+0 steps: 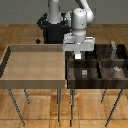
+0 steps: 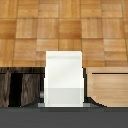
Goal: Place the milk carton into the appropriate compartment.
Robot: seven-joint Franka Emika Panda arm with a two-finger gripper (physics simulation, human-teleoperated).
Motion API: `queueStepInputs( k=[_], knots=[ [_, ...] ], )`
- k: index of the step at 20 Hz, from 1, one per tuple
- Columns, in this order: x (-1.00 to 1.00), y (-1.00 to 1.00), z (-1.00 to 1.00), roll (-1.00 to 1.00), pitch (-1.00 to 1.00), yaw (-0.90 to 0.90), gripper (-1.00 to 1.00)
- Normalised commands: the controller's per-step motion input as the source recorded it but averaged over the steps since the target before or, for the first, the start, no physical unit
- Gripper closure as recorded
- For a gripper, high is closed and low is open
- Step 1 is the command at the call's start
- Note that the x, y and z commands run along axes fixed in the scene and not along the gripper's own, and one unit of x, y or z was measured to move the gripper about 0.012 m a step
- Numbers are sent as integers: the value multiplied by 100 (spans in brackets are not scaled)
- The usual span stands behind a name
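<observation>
Milk carton (image 2: 64, 77) sits gripped between the fingers (image 1: 78, 56) — above the dark tray (image 1: 95, 80).

Support: wood parquet floor (image 1: 30, 112) | on it: light tan tray (image 1: 35, 65) on thin legs; dark partitioned tray (image 1: 97, 82) on thin legs

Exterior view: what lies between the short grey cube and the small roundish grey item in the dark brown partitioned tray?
A dark divider wall separates cube from roundish item, exterior view.
</observation>
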Motion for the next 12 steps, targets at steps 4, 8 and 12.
queueStepInputs(
  k=[4, 8, 12],
  knots=[
    [0, 0, 0, 0, 0, 0, 100],
    [0, 25, 0, 0, 0, 0, 100],
    [0, 25, 0, 0, 0, 0, 100]
  ],
)
